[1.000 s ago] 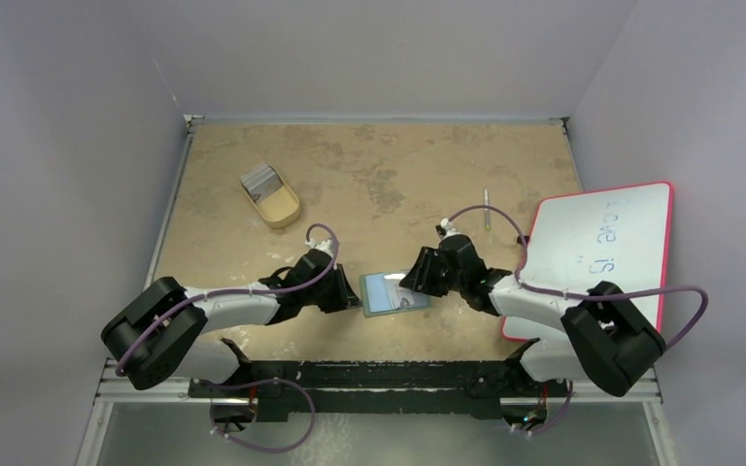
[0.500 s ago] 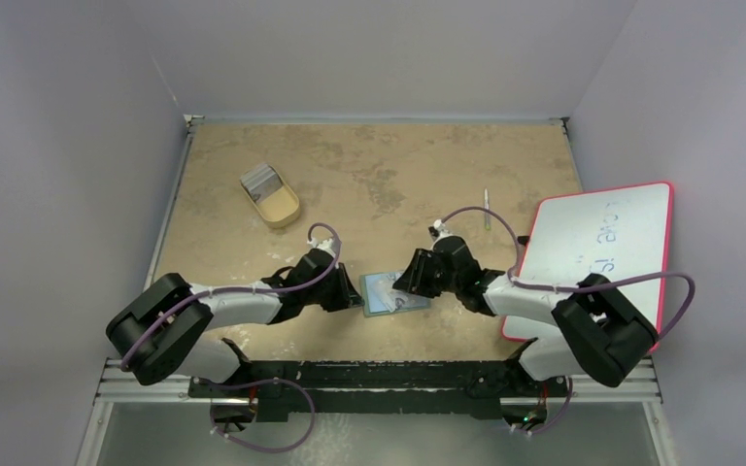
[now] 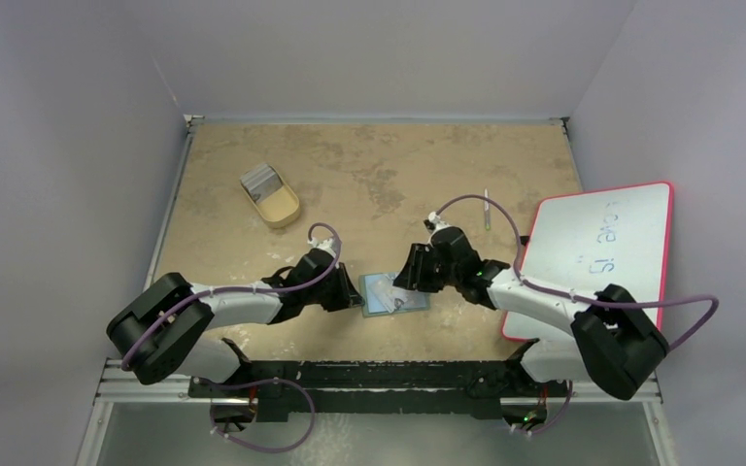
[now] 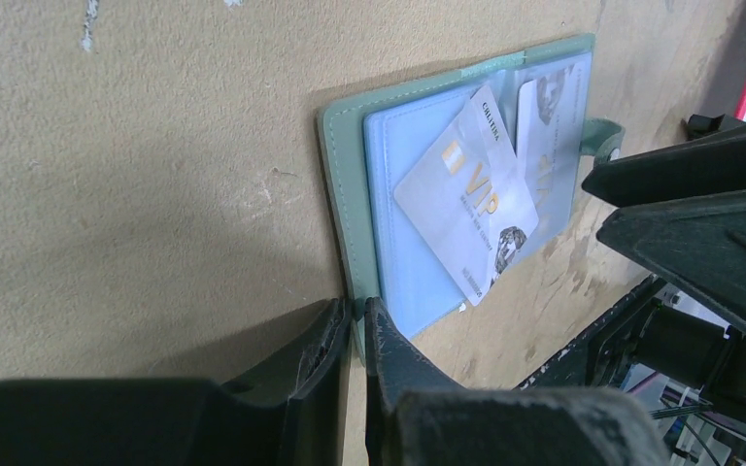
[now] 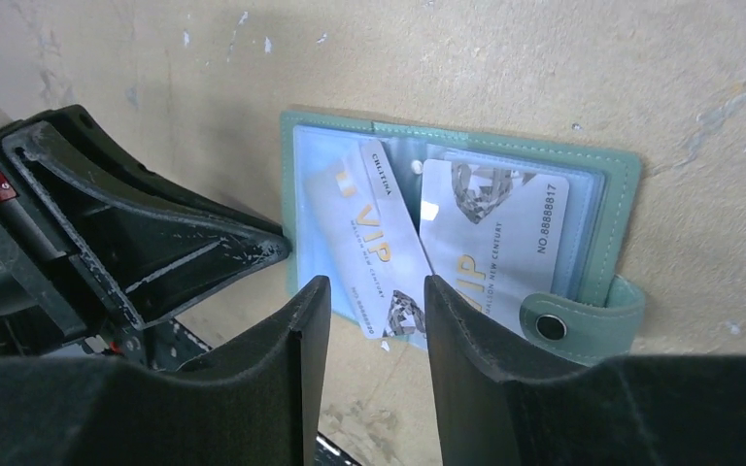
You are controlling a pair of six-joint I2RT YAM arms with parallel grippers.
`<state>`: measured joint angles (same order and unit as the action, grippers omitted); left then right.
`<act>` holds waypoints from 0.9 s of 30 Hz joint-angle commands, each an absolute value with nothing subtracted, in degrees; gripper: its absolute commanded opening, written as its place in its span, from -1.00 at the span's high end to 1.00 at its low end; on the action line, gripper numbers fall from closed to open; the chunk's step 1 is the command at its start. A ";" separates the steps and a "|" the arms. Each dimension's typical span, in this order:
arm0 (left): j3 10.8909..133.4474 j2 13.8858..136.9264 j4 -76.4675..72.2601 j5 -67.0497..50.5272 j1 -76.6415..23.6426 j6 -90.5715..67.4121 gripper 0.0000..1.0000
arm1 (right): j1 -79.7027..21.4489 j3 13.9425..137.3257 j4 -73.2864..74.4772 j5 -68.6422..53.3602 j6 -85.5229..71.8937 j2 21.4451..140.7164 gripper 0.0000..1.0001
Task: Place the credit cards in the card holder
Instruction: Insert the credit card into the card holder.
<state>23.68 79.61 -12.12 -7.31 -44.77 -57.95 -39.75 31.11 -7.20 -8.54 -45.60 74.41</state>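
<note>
**Inspector:** Where is the card holder point(image 3: 394, 294)?

**Assistant:** It lies open, pockets up, on the counter point(image 3: 398, 165) near its front edge, between the two arms.

**Inspector:** Left gripper point(image 4: 357, 316)?

**Assistant:** It is closed on the rim of the holder's cover, pinching it at the corner. I judge the purpose is to pin the holder flat and open so it cannot slide while cards are worked in.

**Inspector:** Right gripper point(image 5: 377, 291)?

**Assistant:** Its jaws are apart and hold nothing. It is poised just above the holder's opposite side. A tilted card point(image 5: 369, 248) lies askew over the half nearer the left gripper. Its lower corner overhangs the edge, in line with the gap between the jaws. I judge it is not seated.

**Inspector:** Other cards?

**Assistant:** A second card point(image 5: 491, 228) sits squarer on the other half, beside the snap tab. I cannot tell whether it is inside the pocket. A tray point(image 3: 272, 199), well apart at the far left, holds a pale stack too small to identify.
</note>
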 commanded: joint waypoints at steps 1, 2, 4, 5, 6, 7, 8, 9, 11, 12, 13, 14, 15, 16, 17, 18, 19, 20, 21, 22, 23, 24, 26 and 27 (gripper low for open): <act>25.47 79.89 -13.10 -7.07 -45.18 -57.66 0.81 | -39.97 33.76 -2.72 -9.99 -38.53 74.75 0.12; 25.56 79.77 -13.07 -7.04 -45.18 -57.65 0.82 | -39.99 33.82 -3.73 -10.81 -38.13 75.34 0.11; 25.86 79.30 -12.64 -6.98 -45.17 -57.77 0.86 | -39.90 34.97 -4.24 -11.25 -37.30 77.22 0.10; 26.11 78.90 -12.46 -6.95 -45.18 -57.83 0.88 | -39.84 35.58 -4.21 -11.25 -37.01 78.25 0.10; 26.60 78.52 -12.33 -7.06 -45.16 -58.05 0.92 | -39.77 36.14 -4.35 -11.55 -36.85 79.30 0.09; 27.09 77.98 -12.31 -7.23 -45.17 -58.23 0.97 | -39.67 36.51 -4.63 -12.12 -36.87 80.29 0.09; 27.68 77.59 -12.31 -7.48 -45.18 -58.45 1.00 | -39.58 36.59 -5.09 -13.03 -36.84 81.12 0.08; 28.34 77.32 -12.43 -7.74 -45.18 -58.66 1.00 | -39.43 36.44 -5.82 -14.01 -36.92 81.68 0.07; 29.28 77.16 -13.70 -8.28 -45.34 -59.43 1.00 | -39.08 35.79 -6.78 -15.03 -37.38 82.04 0.06; 29.49 77.42 -14.88 -8.50 -45.43 -59.88 1.00 | -38.92 35.48 -7.19 -15.22 -37.62 81.82 0.05; 29.59 77.88 -16.11 -8.69 -45.51 -60.33 1.00 | -38.70 35.12 -7.69 -15.51 -37.80 81.52 0.05; 29.62 78.62 -17.48 -8.89 -45.53 -60.71 1.00 | -38.41 34.77 -7.92 -15.96 -38.01 81.22 0.05; 29.57 79.54 -19.02 -9.19 -45.53 -61.14 1.00 | -38.04 34.42 -8.28 -16.32 -38.17 80.88 0.05; 29.73 80.52 -20.26 -9.86 -45.57 -61.69 1.00 | -37.71 33.99 -8.58 -16.79 -38.41 80.55 0.05; 30.25 81.46 -20.89 -10.52 -45.53 -61.89 1.00 | -37.07 33.34 -9.01 -17.30 -38.61 80.25 0.05; 31.18 82.13 -20.13 -10.61 -45.55 -61.51 1.00 | -36.61 32.82 -9.51 -17.73 -38.85 79.92 0.05; 32.67 82.38 -18.46 -9.59 -45.70 -60.66 1.00 | -35.87 31.31 -10.92 -18.69 -39.34 79.29 0.06; 33.18 82.25 -18.04 -9.49 -45.69 -60.68 1.00 | -35.48 30.83 -11.67 -19.17 -39.51 79.32 0.06; 33.85 82.00 -16.89 -8.88 -45.76 -60.40 1.00 | -35.16 30.25 -12.21 -19.74 -39.66 79.40 0.06; 34.81 81.55 -14.95 -7.83 -45.90 -60.01 1.00 | -34.77 29.71 -12.94 -20.22 -39.84 79.45 0.07; 35.62 81.12 -12.61 -6.13 -46.07 -59.50 1.00 | -34.42 29.26 -13.64 -20.61 -39.96 79.53 0.07; 36.21 80.02 -10.43 -4.11 -46.24 -59.03 0.96 | -34.03 28.74 -14.37 -21.03 -40.04 79.58 0.07; 36.49 77.79 -7.53 -0.41 -46.49 -58.71 0.86 | -33.31 28.08 -15.51 -21.91 -40.18 79.82 0.08; 36.28 76.72 -7.07 0.60 -46.57 -58.80 0.82 | -32.97 27.90 -15.78 -22.38 -40.17 80.03 0.08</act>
<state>33.71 81.54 -10.28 -5.82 -45.80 -59.77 -33.85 29.39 -12.84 -18.20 -39.53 80.23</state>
